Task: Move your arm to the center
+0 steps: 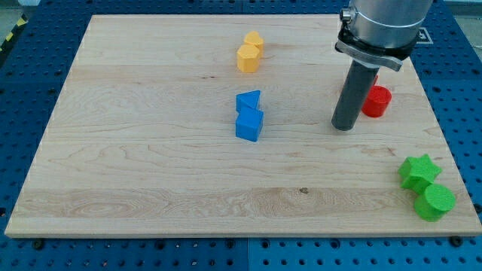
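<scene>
My tip [343,127] rests on the wooden board [151,150] at the view's right, just left of a red cylinder [376,102] that the rod partly hides. A blue cube [249,125] with a blue triangular block [248,100] touching its top side sits near the board's middle, well to the left of my tip. Two yellow blocks, a pentagon-like one [254,41] and a hexagon-like one [248,58], touch each other near the top centre.
A green star [418,171] and a green cylinder [435,202] touch each other at the board's bottom right corner. The board lies on a blue perforated table [22,90]. The arm's grey body [380,26] hangs over the top right.
</scene>
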